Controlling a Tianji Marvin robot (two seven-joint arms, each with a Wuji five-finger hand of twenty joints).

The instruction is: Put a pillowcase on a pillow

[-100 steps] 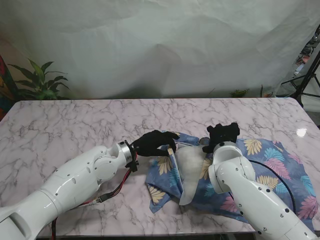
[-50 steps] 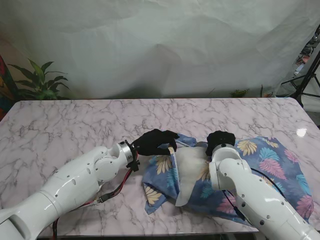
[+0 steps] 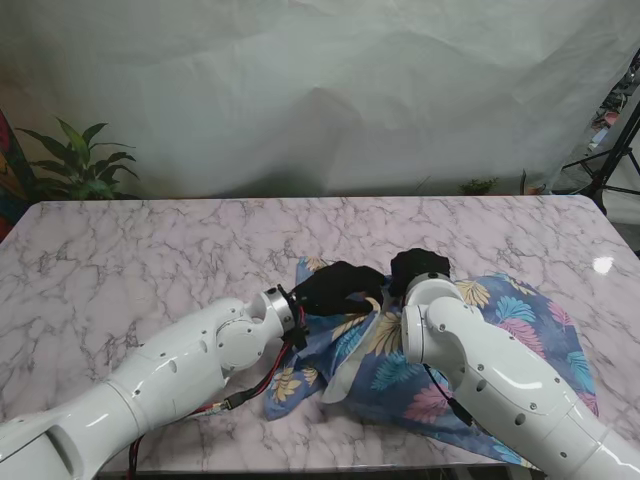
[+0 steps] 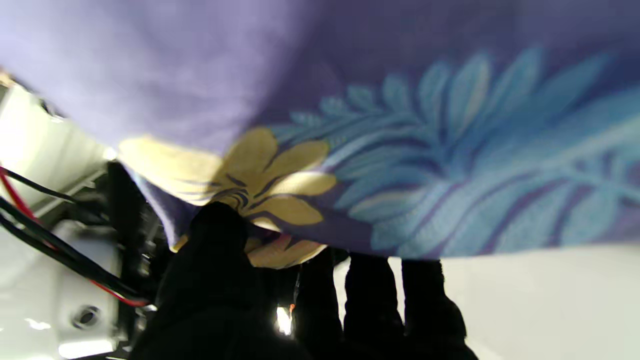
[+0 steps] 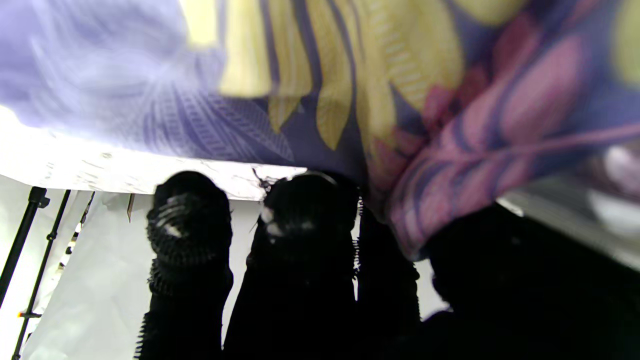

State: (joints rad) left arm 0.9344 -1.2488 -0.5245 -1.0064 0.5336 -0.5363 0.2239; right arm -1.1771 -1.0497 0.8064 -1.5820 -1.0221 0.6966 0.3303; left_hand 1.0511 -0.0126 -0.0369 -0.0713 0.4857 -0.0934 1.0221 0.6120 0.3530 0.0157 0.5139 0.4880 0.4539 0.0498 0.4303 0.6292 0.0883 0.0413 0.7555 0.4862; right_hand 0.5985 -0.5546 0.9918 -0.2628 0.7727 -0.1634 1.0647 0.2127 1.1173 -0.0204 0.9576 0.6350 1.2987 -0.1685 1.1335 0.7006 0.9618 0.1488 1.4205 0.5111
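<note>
Pillowcase [image 3: 470, 340] lies bunched on the near-right part of the table [image 3: 130, 250], floral side up, spreading from the centre toward the right edge. A little bare pillow shows in the stand's view; how far it sits inside the cloth cannot be told.

Left hand [image 3: 338, 288]: fingers [image 4: 370, 290] part open at the left end of the pillowcase, with cloth draped over the fingertips in the wrist view. Judged not yet to be grasping the hem.

Right hand [image 3: 418, 270]: just right of the left hand, almost touching it, at the far edge of the cloth. In its wrist view a fold of fabric is pinched at the thumb side, while two fingers [image 5: 190, 225] stand free of the cloth. Judged a partial grasp.

Risks, as judgement only:
- The right hand's pinch holds little cloth. Any pull could slip the fold out and let the opening collapse.
- The two hands are close together. A small inward move could make them collide or catch each other's fingers.
- Cloth is heaped in loose folds [image 3: 300, 380] near the left hand. Pulling may drag the whole bundle across the table rather than draw the case along the pillow.
- Both wrist views are filled by fabric, so the opening's edge cannot be checked; a hand may hold two layers at once and close the mouth.
</note>
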